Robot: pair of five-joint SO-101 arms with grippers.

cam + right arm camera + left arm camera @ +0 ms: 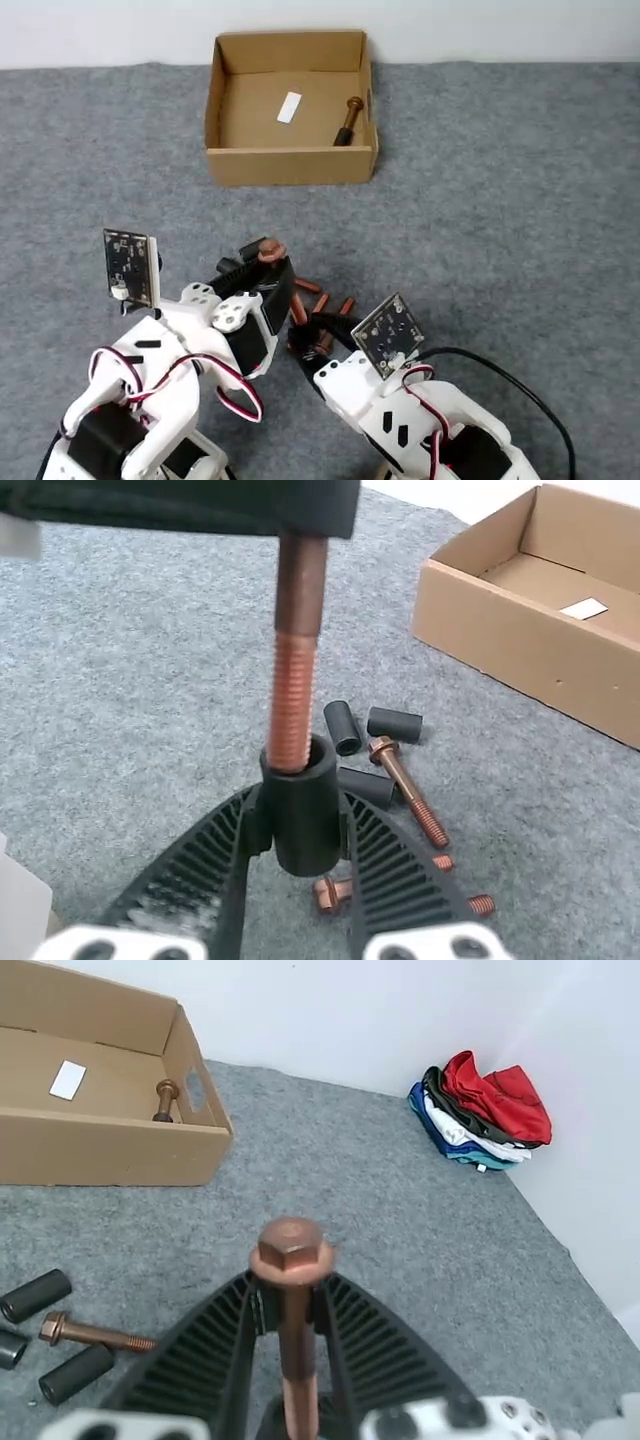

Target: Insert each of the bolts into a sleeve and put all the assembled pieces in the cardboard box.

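Note:
My left gripper (290, 1300) is shut on a copper bolt (296, 1340), held head up (270, 250). My right gripper (300, 815) is shut on a black sleeve (303, 805), held upright just below it. The bolt's threaded end (294, 705) enters the sleeve's mouth. Both grippers meet near the table's front centre (295, 320). Loose sleeves (394, 723) and bolts (408, 790) lie on the grey carpet beneath them. The cardboard box (290, 165) stands at the back and holds one assembled piece (348, 122).
A white label (289, 107) lies on the box floor. A pile of folded clothes (480, 1110) sits by the wall, off to the side. Open carpet (500, 200) stretches between the arms and the box. A black cable (520, 390) runs beside the right arm.

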